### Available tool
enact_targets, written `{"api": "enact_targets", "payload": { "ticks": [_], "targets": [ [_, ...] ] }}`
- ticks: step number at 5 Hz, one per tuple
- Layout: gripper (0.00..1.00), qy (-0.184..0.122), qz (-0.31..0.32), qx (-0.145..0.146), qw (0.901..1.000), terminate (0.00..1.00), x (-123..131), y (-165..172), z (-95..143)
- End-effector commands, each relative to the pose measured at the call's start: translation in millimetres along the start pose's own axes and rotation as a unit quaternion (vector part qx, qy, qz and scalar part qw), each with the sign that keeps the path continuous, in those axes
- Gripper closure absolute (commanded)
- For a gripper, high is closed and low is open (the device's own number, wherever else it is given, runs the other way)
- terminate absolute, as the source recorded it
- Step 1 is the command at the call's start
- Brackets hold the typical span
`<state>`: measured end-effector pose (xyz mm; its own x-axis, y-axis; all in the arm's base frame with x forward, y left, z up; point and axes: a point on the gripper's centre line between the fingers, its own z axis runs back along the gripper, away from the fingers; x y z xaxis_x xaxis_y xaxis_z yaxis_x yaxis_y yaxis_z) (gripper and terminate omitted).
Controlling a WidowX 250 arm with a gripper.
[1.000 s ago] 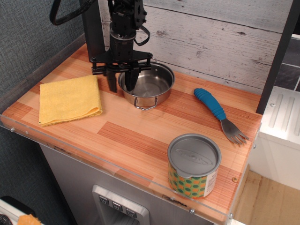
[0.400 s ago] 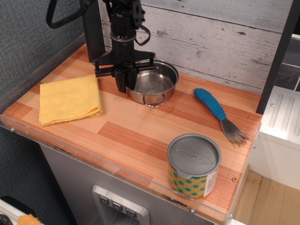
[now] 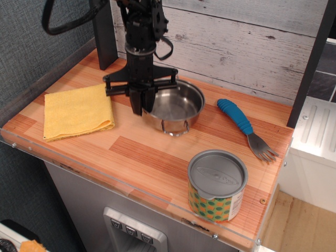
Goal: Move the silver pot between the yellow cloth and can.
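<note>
1. At the back of a striped wooden counter (image 3: 142, 152), a black robot gripper (image 3: 142, 102) points straight down, its fingers (image 3: 137, 102) pinching the left rim of the silver pot (image 3: 173, 107), one finger outside the wall and one inside.
2. Shallow, round and mirror-bright, the silver pot shows an empty polished bowl that reflects the pale wall; a thin wire loop handle (image 3: 175, 127) faces the front edge of the counter. Whether its base touches the wood cannot be told.
3. Just left of the gripper, the yellow cloth (image 3: 77, 111) lies flat and folded, its right edge near the pot but apart from it.
4. Well apart from the pot, at the front right corner, the can (image 3: 217, 185) stands upright, its grey embossed lid on top and a green, orange and yellow patterned label around it.
5. To the right of the pot, a fork (image 3: 244, 127) with a blue handle lies on the wood, tines toward the front right.
6. Behind everything runs a whitewashed plank wall (image 3: 247, 42).
</note>
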<state>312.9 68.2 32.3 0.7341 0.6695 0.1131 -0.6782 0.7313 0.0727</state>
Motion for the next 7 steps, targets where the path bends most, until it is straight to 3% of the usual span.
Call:
{"api": "enact_targets", "payload": {
  "ticks": [1, 2, 4, 6, 7],
  "targets": [
    [1.0, -0.03, 0.003, -0.017, 0.9994, 0.0, -21, 12, 20],
    [1.0, -0.028, -0.006, -0.02, 0.9994, 0.0, -37, 26, 16],
    [1.0, -0.047, -0.015, 0.004, 0.9988, 0.0, -59, 53, 10],
    [1.0, -0.038, -0.002, 0.016, 0.9992, 0.0, -63, 62, -2],
    [0.0, -0.031, -0.011, 0.016, 0.9993, 0.0, -61, 62, 0]
  ]
}}
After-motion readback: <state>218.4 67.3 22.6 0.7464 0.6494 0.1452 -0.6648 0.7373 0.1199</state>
